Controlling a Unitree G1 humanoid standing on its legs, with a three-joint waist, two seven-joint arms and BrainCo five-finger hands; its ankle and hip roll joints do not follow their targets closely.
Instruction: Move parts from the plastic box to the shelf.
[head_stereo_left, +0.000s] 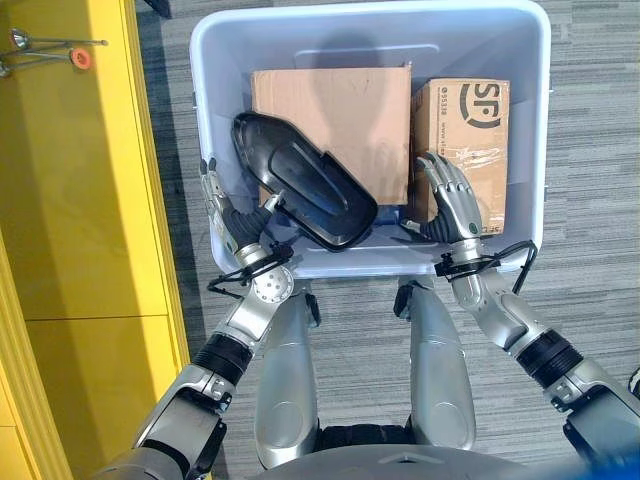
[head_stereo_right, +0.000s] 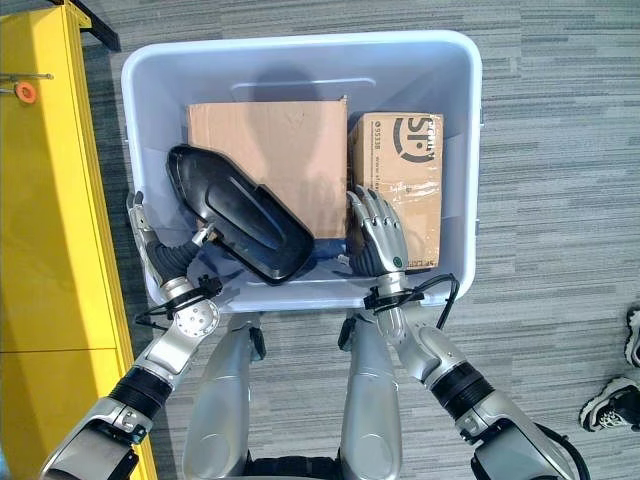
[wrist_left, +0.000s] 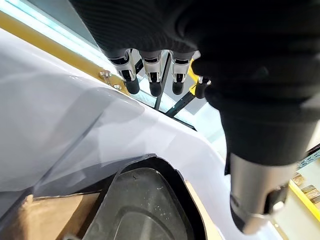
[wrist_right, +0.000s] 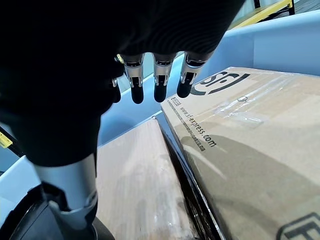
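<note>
Parts sit unlifted in the plastic box (head_stereo_left: 520, 60), both hands hovering with fingers apart, the left hand (head_stereo_left: 222, 205) at nine o'clock beside the black moulded part (head_stereo_left: 300, 180), the right hand (head_stereo_left: 452, 200) over the printed carton (head_stereo_left: 475, 130); I judge reaching underway, closing next.

Lower edge of the big carton (head_stereo_left: 340, 125) hidden under the black part (head_stereo_left: 300, 180), just right of the left hand (head_stereo_left: 225, 215). Near corner of the small carton (head_stereo_right: 400, 180) covered by the right hand (head_stereo_right: 378, 240). Shoe (head_stereo_right: 612, 402) cut off, well right of it.
</note>
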